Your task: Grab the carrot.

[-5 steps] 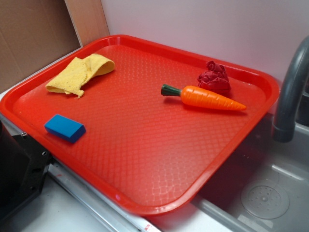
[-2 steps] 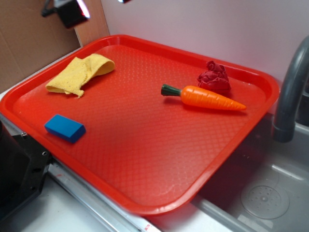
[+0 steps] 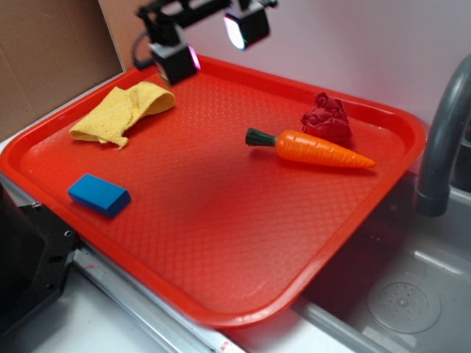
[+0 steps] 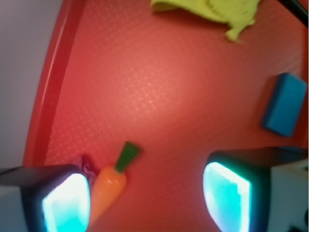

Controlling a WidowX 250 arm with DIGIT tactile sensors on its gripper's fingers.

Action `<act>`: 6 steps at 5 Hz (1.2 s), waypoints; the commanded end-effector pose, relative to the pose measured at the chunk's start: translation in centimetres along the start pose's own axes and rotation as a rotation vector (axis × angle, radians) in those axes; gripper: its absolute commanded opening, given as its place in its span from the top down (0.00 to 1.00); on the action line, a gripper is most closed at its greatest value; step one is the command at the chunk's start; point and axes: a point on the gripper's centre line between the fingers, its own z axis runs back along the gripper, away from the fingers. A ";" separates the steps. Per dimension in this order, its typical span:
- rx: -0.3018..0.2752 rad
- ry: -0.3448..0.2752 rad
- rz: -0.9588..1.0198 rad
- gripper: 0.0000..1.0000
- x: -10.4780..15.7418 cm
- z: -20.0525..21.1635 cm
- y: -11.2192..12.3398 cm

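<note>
So the carrot (image 3: 313, 148) is lying flat on the red tray (image 3: 221, 220), over toward the tray's far right corner, green stem end pointing to the middle of the tray and the pointy tip toward the right edge. There's a dark red lumpy toy (image 3: 327, 118) just behind it, pretty much touching, between the carrot and the tray's back rim.

The claw (image 3: 210, 40) is hanging up over the far left corner of the tray, well apart from the carrot, fingers spread wide with nothing between them. From the wrist view the carrot (image 4: 108, 186) peeks out right next to one finger (image 4: 65, 203), half hidden behind it.

Other stuff on the tray: a crumpled yellow cloth (image 3: 121, 110) near the left back edge, just below the claw, and a blue block (image 3: 98, 194) by the front left edge. A gray faucet (image 3: 441, 140) stands off the tray's right side.
</note>
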 end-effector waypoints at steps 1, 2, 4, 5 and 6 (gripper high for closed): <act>-0.001 0.050 -0.021 0.00 -1.4 -2.9 -1.9; 0.023 0.039 -0.071 0.00 -3.0 -4.2 -2.1; 0.056 0.014 -0.125 0.00 -4.3 -6.8 -2.7; 0.056 0.008 -0.134 0.00 -4.2 -7.3 -2.8; 0.069 -0.004 -0.144 0.00 -4.2 -8.1 -2.8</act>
